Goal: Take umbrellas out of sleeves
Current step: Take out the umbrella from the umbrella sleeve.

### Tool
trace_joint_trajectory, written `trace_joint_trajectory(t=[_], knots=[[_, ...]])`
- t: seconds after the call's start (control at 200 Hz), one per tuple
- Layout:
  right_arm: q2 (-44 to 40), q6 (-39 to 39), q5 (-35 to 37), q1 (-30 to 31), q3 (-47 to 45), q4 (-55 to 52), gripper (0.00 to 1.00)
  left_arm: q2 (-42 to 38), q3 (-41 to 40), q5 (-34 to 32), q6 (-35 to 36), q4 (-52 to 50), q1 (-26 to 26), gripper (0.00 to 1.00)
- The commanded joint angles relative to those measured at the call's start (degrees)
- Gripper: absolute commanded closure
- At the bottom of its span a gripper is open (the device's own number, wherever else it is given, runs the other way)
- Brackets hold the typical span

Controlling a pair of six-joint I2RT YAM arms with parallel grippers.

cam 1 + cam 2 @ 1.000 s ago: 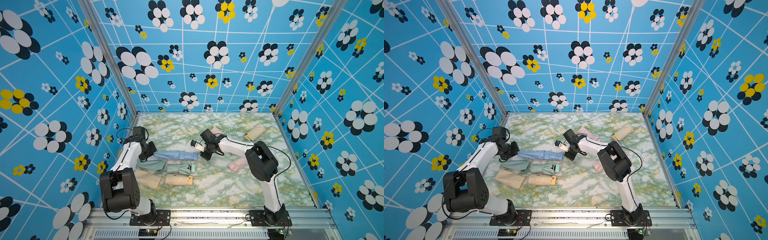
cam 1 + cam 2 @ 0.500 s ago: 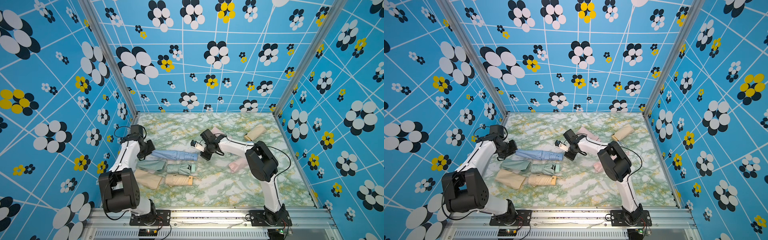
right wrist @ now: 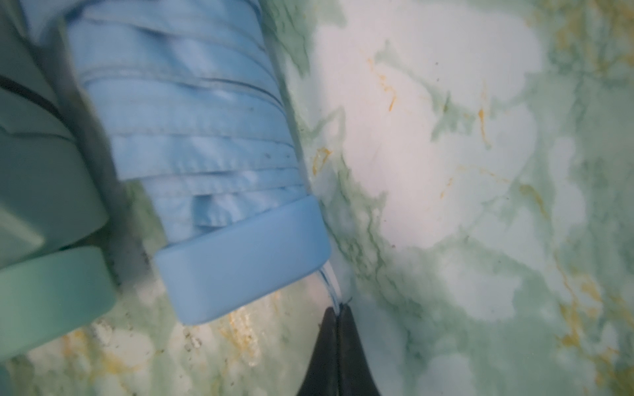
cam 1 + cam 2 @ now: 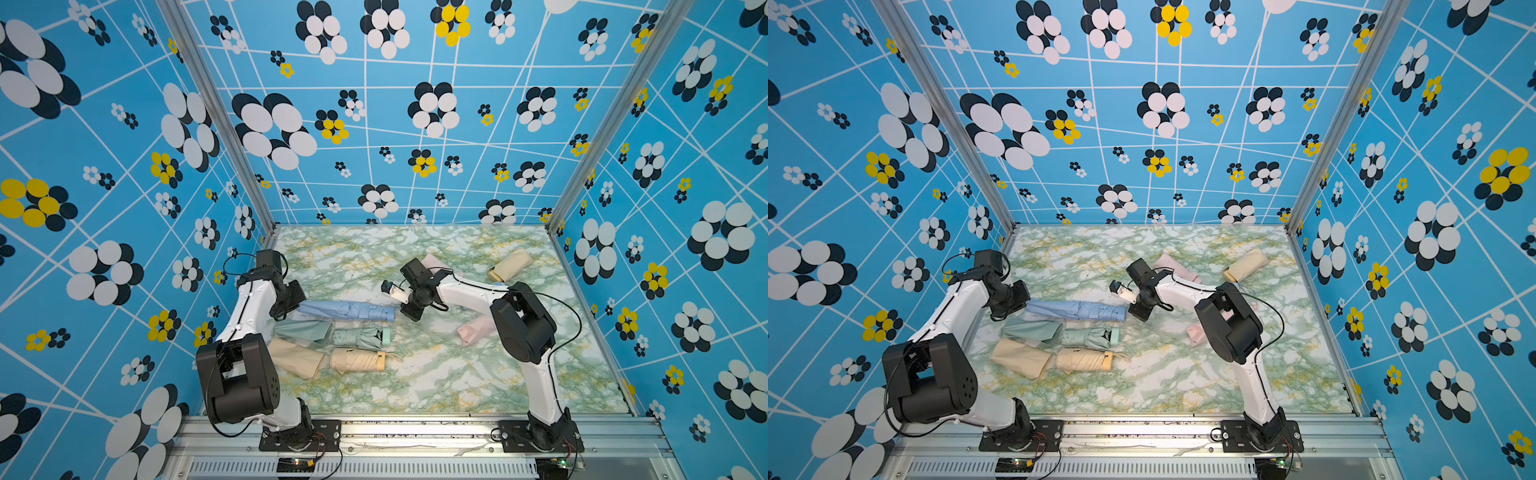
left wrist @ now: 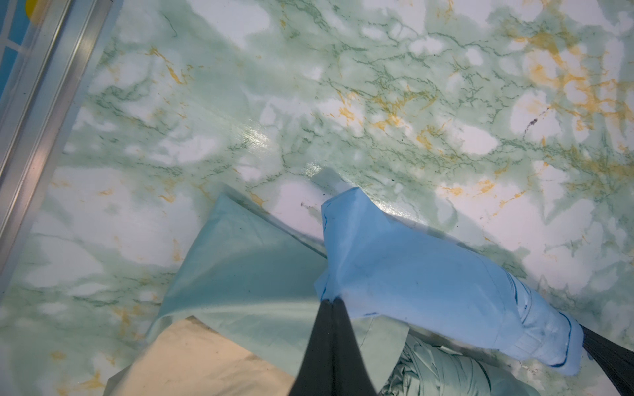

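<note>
Left pincer clamped on blue sleeve, right pincer clamped on blue umbrella cord, mint sleeve, mint umbrella alongside.

Bright even light, soft shadows, glare on table, wrist pics blurry

Ref = centre umbrella, lying crosswise mid-desk, handle end to the right, left end inside centre sleeve. Left jaws sit on that sleeve's closed end. Right jaws sit on the wrist cord just off the handle.

- **Directly in front of ref:** second umbrella, with second sleeve abutting its left end.
- **Further in front:** third umbrella, with third sleeve at its left end.
- **Right-front of ref:** right-front sleeved umbrella, partly under the right arm.
- **Behind-right of ref:** rear sleeved umbrella.
- **Well off right-rear:** far-rear sleeved umbrella.
</note>
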Motion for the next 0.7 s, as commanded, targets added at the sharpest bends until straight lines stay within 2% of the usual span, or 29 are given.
trace_joint_trajectory(t=[0.0,0.695], knots=[[-0.83,0.02,-0.43,0.53,-1.08,-1.99,1.00,0.62,2.14,-0.99,1.11,-1.88,0.88,1.00],[-0.22,0.37,-1.05,0.73,-1.32,-1.37,1.00,5.71,6.30,-4.76,3.86,-4.89,1.95,1.00]])
